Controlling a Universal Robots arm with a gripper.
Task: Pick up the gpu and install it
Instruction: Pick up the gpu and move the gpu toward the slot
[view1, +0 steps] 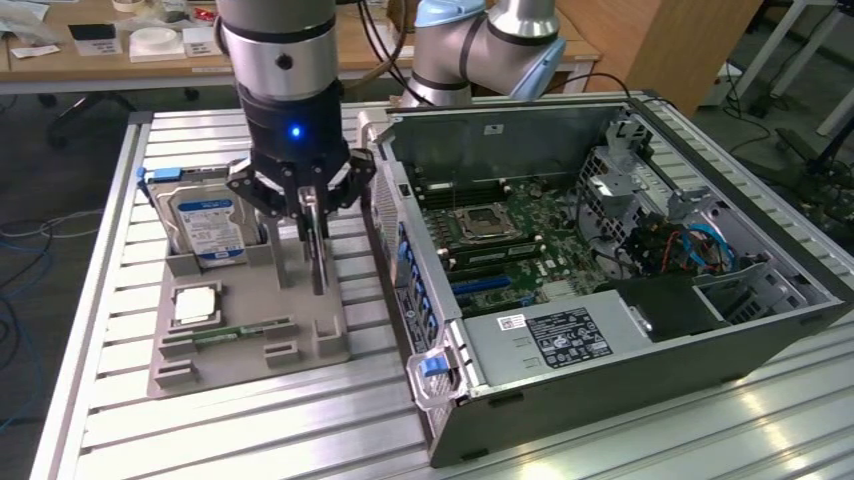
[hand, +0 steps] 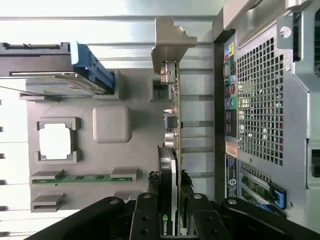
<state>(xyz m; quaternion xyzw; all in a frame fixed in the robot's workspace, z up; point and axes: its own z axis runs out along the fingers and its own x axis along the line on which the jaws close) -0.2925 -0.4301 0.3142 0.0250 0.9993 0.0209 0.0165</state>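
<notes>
The hand (view1: 310, 203) has its fingers closed partway on the gpu (view1: 318, 255), clamping the thin card's upper edge (seen edge-on from the wrist). The card stands upright directly beneath the hand, over the grey holder (view1: 247, 350), between the hard drive (view1: 211, 225) and the open computer case (view1: 601, 330).

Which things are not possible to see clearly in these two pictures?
Exterior view: gpu upper end, hidden by the gripper.
Wrist view: gpu flat faces, seen edge-on.
Exterior view: hard drive label text, too small.
Wrist view: computer case interior, behind its rear grille.
</notes>
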